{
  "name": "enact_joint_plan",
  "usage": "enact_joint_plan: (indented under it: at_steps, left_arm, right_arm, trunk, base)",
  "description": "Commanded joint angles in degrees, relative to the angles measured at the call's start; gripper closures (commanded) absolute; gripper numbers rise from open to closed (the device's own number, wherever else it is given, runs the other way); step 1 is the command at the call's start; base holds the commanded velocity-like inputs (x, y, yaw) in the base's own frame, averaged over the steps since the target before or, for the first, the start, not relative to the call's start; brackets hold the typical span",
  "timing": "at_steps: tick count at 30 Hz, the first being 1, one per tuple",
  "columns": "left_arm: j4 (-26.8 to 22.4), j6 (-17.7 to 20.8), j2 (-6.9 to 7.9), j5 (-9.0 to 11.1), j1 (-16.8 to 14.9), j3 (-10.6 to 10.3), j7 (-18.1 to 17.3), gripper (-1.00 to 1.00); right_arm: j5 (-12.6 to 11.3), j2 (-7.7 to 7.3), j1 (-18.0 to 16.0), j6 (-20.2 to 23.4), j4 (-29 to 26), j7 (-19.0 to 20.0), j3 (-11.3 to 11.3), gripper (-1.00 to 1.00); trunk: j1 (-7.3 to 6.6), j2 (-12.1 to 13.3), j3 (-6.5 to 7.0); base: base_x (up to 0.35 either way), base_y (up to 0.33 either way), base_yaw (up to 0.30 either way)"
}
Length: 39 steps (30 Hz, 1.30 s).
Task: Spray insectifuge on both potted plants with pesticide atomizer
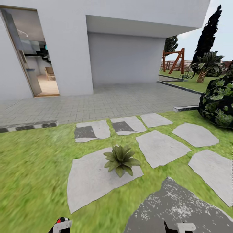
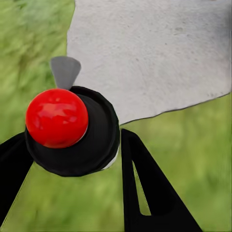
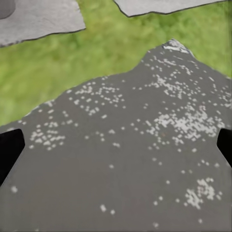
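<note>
Pinching the atomizer [image 2: 94, 145], the left gripper [image 2: 72, 137] has one black finger pressed to each side of its round black body. A red knob [image 2: 57, 117] sits on top, and a grey tab [image 2: 65, 70] juts from it towards a pale stone [image 2: 154, 53]. In the head view the same bottle shows as a red, white and black tip at the lower edge. Right gripper [image 3: 116, 150]: spread wide, nothing between its fingers, hanging over a dark stepping stone, which is dotted with pale specks. Lawn [image 1: 32, 168] surrounds both. Plant [image 1: 121, 160]: one green rosette, set on a stepping stone [image 1: 90, 181] ahead of the robot and between the two arms; its pot is hidden by the leaves, and speckling on them cannot be told at this size. Beyond lie more stones, grey paving, a white house [image 1: 123, 55], and a dark bush [image 1: 218, 100] at the right. Handling, as judged: the bottle is light, rigid and smooth, apt to twist in a loose hold. It is best taken round the body below the head, nozzle left free and aimed at the leaves.
</note>
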Motion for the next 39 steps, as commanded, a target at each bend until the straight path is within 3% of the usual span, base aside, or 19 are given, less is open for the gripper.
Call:
enact_joint_plan:
  at_steps: [1, 10, 28, 39]
  left_arm:
    - [0.03, -0.17, 0.00, 0.06, -0.02, -0.01, 0.08, 1.00]
    - [0.01, -0.17, 0.00, 0.06, -0.02, 0.05, 0.06, 1.00]
    - [0.01, -0.17, 0.00, 0.06, -0.02, -0.03, 0.06, 1.00]
    - [0.01, -0.18, 0.00, 0.06, -0.02, -0.03, 0.06, 1.00]
  right_arm:
    - [0.15, 0.00, -0.05, -0.18, 0.07, -0.18, -0.05, -1.00]
    - [0.15, 0.00, -0.05, -0.18, 0.07, -0.18, -0.05, -1.00]
    - [0.15, 0.00, -0.05, -0.18, 0.07, -0.18, -0.05, -1.00]
    - [0.15, 0.00, -0.05, -0.18, 0.07, -0.18, -0.05, -1.00]
  trunk:
    - [0.02, -0.02, -0.01]
    - [0.02, -0.02, 0.27]
    - [0.02, -0.02, 0.30]
    - [0.02, -0.02, 0.86]
  base:
    - [0.243, 0.217, -0.231]
    - [0.243, 0.226, -0.201]
    - [0.243, 0.231, -0.012]
    - [0.217, 0.212, -0.166]
